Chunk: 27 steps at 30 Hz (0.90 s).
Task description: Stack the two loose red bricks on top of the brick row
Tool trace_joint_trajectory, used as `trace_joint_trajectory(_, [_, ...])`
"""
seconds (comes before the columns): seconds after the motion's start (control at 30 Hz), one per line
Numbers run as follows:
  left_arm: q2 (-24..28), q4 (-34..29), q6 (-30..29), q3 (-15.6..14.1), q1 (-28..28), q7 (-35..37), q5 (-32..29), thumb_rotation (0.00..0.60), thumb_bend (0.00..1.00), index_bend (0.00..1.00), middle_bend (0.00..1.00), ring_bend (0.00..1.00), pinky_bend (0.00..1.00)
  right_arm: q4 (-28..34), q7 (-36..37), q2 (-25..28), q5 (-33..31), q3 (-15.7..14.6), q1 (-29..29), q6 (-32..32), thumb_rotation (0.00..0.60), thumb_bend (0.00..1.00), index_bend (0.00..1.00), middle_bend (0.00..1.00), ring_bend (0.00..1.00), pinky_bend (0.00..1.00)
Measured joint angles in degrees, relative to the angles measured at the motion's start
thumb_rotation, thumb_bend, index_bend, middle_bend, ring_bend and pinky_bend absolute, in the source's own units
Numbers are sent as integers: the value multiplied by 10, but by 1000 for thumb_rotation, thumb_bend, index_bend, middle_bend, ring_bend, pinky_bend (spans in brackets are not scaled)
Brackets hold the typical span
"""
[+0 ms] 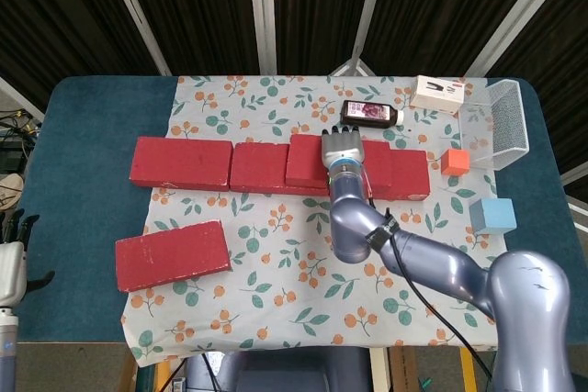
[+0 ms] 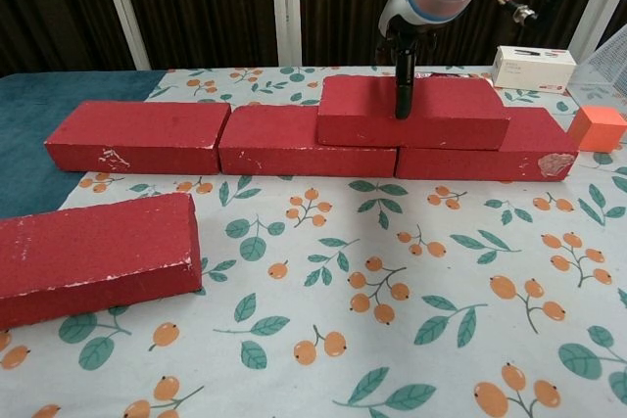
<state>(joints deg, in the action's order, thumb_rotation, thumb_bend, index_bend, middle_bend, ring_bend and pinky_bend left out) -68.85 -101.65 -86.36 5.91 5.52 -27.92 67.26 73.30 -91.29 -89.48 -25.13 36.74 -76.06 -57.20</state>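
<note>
Three red bricks form the row across the floral cloth, seen low in the chest view. A red brick lies stacked on the row, over the joint between its middle and right bricks. My right hand hovers over this stacked brick, fingers apart; one finger hangs down over its top front edge. Nothing is gripped. The other loose red brick lies on the cloth at the front left. My left hand idles at the table's left edge, fingers spread and empty.
Behind the row lie a dark bottle and a white box. A wire basket stands at the back right. An orange cube and a blue cube sit to the right of the row.
</note>
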Motion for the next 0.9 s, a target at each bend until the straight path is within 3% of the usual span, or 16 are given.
trace_joint_trajectory(0.2, [5, -1, -1, -3, -2, 18, 12, 600, 7, 151, 4, 15, 49, 164, 104, 71, 123, 1, 76, -14, 600, 104, 15, 9, 0, 0])
trace_joint_trajectory(0.43, [7, 1, -4, -7, -5, 48, 37, 600, 6, 71, 0, 6, 46, 381, 284, 170, 375, -29, 261, -39, 600, 104, 11, 9, 0, 0])
trace_joint_trajectory(0.63, [3, 1, -17, -13, -10, 82, 73, 600, 6, 57, 0, 6, 33, 433, 451, 221, 631, -95, 423, -69, 600, 103, 7, 9, 0, 0])
trace_joint_trajectory(0.9, [7, -20, -25, -34, -19, 121, 126, 600, 7, 43, 0, 0, 29, 402, 727, 255, 922, -201, 590, -131, 600, 104, 7, 9, 0, 0])
